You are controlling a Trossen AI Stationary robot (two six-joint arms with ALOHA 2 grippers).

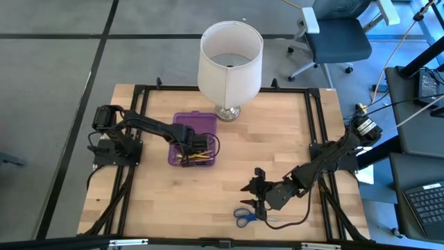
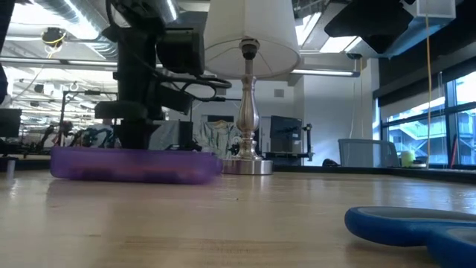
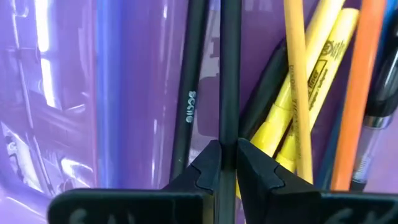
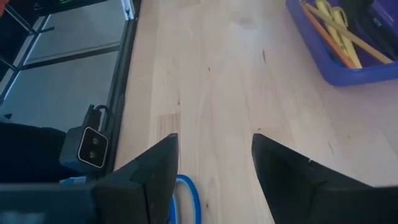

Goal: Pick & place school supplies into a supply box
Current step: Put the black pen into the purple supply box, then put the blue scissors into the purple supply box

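The purple supply box [image 1: 182,123] lies open on the table's left half, in front of the lamp. In it lie yellow, orange and black pens and pencils [image 3: 311,81]. My left gripper [image 1: 199,148] reaches down into the box and is shut on a thin black pen [image 3: 229,74]. The blue-handled scissors [image 1: 243,218] lie flat on the table near its near edge. My right gripper [image 4: 214,171] hangs open just beyond them, and one blue handle loop [image 4: 188,193] shows by its finger. The low view shows the scissors [image 2: 416,223] close up. My left gripper pinches the black pen's shaft [image 3: 229,134] between its two fingertips [image 3: 208,167], coming from above and pointing down into the box. The pen runs on straight past the fingertips, over the box's purple floor, beside another black pencil. Whether it rests on the floor cannot be told.
A white-shaded lamp [image 1: 230,59] on a metal foot stands at the table's far edge, right behind the box. Bare wood [image 1: 277,146] lies between box and scissors. Black frame rails [image 1: 320,132] run along the table's sides. An office chair and desks stand beyond the table.
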